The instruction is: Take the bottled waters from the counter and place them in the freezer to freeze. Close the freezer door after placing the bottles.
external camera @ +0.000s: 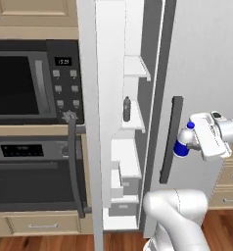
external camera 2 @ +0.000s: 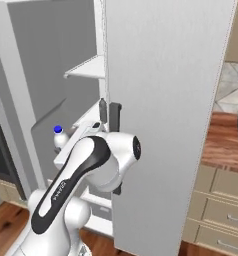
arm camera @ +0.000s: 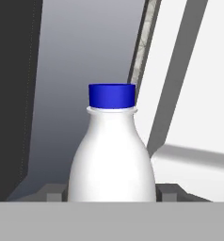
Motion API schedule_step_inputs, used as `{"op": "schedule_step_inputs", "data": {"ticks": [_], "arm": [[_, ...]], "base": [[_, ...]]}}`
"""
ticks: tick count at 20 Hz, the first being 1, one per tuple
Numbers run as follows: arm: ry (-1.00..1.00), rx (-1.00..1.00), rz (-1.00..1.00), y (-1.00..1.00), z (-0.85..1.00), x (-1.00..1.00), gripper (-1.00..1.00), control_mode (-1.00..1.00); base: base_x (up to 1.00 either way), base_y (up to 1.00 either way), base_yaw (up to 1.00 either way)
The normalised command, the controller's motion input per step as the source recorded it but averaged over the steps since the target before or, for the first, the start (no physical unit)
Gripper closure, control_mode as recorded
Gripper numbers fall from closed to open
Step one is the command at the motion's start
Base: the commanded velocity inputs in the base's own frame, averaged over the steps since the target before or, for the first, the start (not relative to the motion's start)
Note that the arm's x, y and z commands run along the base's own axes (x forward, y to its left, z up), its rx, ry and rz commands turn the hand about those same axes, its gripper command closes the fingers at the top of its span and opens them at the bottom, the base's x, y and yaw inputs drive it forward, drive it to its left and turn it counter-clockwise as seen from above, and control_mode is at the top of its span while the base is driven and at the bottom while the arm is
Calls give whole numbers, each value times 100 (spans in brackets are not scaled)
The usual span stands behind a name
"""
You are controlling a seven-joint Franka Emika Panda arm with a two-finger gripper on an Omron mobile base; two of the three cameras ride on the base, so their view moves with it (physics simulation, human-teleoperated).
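We see the tall light-grey freezer door (external camera: 86,122) swung open, edge-on, w/ white shelves (external camera: 136,68) and drawers of the freezer compartment (external camera: 123,147) exposed. A slim greyish translucent bottle (external camera: 127,109) stands upright on a mid shelf, approx. centre of opening. Right of it, in front of the plain light-grey fridge door (external camera: 206,63) w/ its dark vertical handle (external camera: 171,139), the white two-finger gripper (external camera: 189,143) is clamped on a whitish bottle w/ blue cap and blue label (external camera: 183,142), held outside the compartment. Left: black wall oven (external camera: 30,171) and microwave (external camera: 25,83).
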Motion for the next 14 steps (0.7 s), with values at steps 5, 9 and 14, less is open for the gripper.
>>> {"op": "schedule_step_inputs", "data": {"ticks": [5, 9, 14], "arm": [[0, 0, 0, 0, 0, 0, 100, 100], [0, 0, 0, 0, 0, 0, 100, 100], [0, 0, 0, 0, 0, 0, 100, 100]], "base": [[40, 13, 0], [29, 22, 0], [29, 34, -2]]}}
